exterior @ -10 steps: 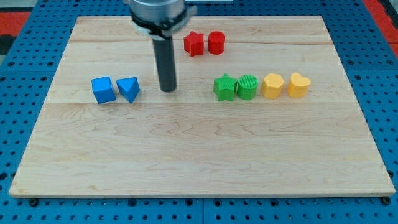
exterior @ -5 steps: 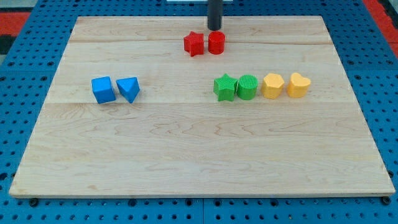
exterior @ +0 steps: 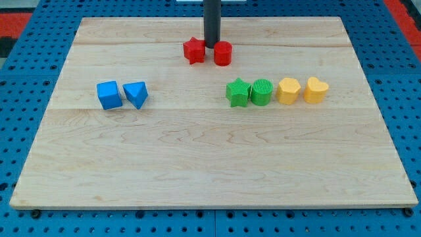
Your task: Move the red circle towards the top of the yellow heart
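Observation:
The red circle (exterior: 223, 53) lies near the view's top middle of the wooden board (exterior: 197, 164). The red star (exterior: 194, 51) lies just to its left. My tip (exterior: 211, 45) stands between the two red blocks, at their upper edges, touching or nearly touching both. The yellow heart (exterior: 316, 90) sits at the right end of a row in the view's right half. It is lower and well to the right of the red circle.
In the row left of the yellow heart are a second yellow block (exterior: 288, 91), a green circle (exterior: 261, 92) and a green star (exterior: 237, 93). A blue cube (exterior: 109, 95) and a blue triangle (exterior: 135, 94) lie at the view's left.
My tip swung from the board's middle left to above the red circle, then came down between the red blocks. The star slid left and the circle slid down and slightly left.

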You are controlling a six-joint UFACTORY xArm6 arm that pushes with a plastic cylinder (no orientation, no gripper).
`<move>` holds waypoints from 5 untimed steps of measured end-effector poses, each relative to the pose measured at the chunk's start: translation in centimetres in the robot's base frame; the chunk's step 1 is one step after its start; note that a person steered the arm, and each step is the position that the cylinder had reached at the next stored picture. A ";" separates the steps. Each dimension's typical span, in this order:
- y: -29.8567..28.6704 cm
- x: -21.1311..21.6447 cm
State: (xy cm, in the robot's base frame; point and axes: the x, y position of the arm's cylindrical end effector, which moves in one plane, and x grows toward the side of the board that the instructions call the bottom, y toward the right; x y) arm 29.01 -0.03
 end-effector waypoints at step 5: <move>3.6 5.3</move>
State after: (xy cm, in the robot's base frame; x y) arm 34.33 3.55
